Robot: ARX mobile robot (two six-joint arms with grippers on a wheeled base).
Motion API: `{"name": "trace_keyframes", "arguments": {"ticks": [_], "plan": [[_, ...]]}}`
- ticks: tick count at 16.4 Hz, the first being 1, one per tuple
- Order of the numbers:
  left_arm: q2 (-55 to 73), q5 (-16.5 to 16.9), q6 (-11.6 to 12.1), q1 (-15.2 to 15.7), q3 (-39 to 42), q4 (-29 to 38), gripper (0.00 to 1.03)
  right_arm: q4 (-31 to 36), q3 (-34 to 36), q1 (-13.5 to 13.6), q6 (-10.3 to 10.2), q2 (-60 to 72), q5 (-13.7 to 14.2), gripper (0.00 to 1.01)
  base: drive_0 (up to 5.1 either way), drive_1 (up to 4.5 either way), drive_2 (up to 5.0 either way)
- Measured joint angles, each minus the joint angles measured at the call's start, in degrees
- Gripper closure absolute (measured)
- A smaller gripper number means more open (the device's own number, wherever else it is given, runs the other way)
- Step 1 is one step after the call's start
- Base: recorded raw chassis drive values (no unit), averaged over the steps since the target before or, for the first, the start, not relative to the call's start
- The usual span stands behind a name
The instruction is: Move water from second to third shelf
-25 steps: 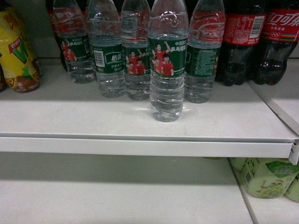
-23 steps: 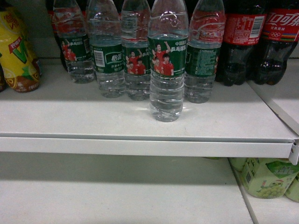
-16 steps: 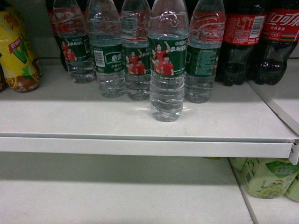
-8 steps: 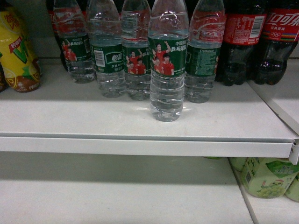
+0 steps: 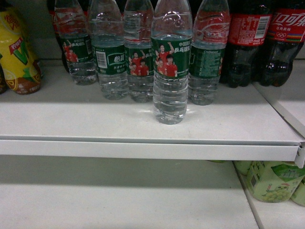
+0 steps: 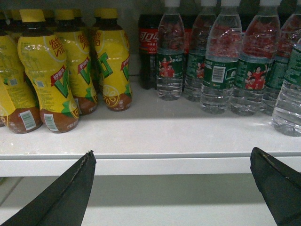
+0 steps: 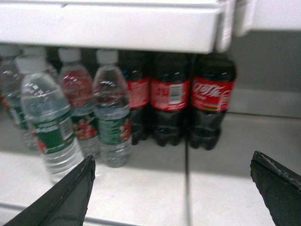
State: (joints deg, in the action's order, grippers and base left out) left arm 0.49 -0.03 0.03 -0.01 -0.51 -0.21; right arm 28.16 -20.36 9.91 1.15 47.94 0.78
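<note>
The water stands on a white shelf [image 5: 95, 119] as several clear bottles with green labels. One water bottle [image 5: 170, 81] is set forward of the row [image 5: 109, 57], nearest the front edge. It also shows at the right edge of the left wrist view [image 6: 289, 94] and at the left of the right wrist view [image 7: 49, 127]. My left gripper [image 6: 172, 153] is open with nothing between its fingers, level with the shelf's front lip and left of the water. My right gripper [image 7: 172, 156] is open and empty, in front of the shelf, right of the forward bottle. Neither gripper shows in the head view.
Dark cola bottles [image 5: 248, 38] with red labels stand right of the water. Yellow tea bottles [image 5: 16, 57] stand to its left. A lower shelf [image 5: 119, 200] lies beneath, with pale green drink bottles [image 5: 271, 181] at its right. Another shelf edge [image 7: 141, 26] hangs above the bottles.
</note>
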Motion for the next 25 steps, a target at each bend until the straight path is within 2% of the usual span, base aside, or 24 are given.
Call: {"name": "trace_keyframes", "arguments": {"ticks": [5, 7, 9, 11, 14, 17, 21, 23, 25], "plan": [[0.0, 0.0, 0.0, 0.0, 0.0, 0.0, 0.05, 10.9, -0.4, 14.9, -0.1, 18.2, 4.9, 0.03, 0.0, 0.00, 0.0], [0.0, 0.0, 0.0, 0.0, 0.0, 0.0, 0.05, 13.6, -3.0, 19.2, -0.2, 26.7, 5.8, 0.03, 0.0, 0.00, 0.0], [0.0, 0.0, 0.0, 0.0, 0.0, 0.0, 0.05, 14.4, -6.3, 21.7, -1.2, 33.2, 6.1, 0.03, 0.0, 0.00, 0.0], [0.0, 0.0, 0.0, 0.0, 0.0, 0.0, 0.05, 13.8, -10.5, 22.9, -3.3, 39.1, 6.4, 0.03, 0.0, 0.00, 0.0], [0.0, 0.0, 0.0, 0.0, 0.0, 0.0, 0.05, 12.5, -17.0, 23.2, -7.2, 44.4, 7.1, 0.03, 0.0, 0.00, 0.0], [0.0, 0.0, 0.0, 0.0, 0.0, 0.0, 0.05, 8.7, -24.2, 23.5, -10.1, 49.0, 9.1, 0.03, 0.0, 0.00, 0.0], [0.0, 0.0, 0.0, 0.0, 0.0, 0.0, 0.05, 3.6, -32.9, 23.5, -12.3, 54.0, 13.1, 0.03, 0.0, 0.00, 0.0], [0.0, 0.0, 0.0, 0.0, 0.0, 0.0, 0.05, 2.1, -35.6, 23.3, -12.7, 56.3, 15.1, 0.03, 0.0, 0.00, 0.0], [0.0, 0.0, 0.0, 0.0, 0.0, 0.0, 0.05, 1.4, -37.5, 23.0, -12.7, 58.0, 16.0, 0.03, 0.0, 0.00, 0.0]]}}
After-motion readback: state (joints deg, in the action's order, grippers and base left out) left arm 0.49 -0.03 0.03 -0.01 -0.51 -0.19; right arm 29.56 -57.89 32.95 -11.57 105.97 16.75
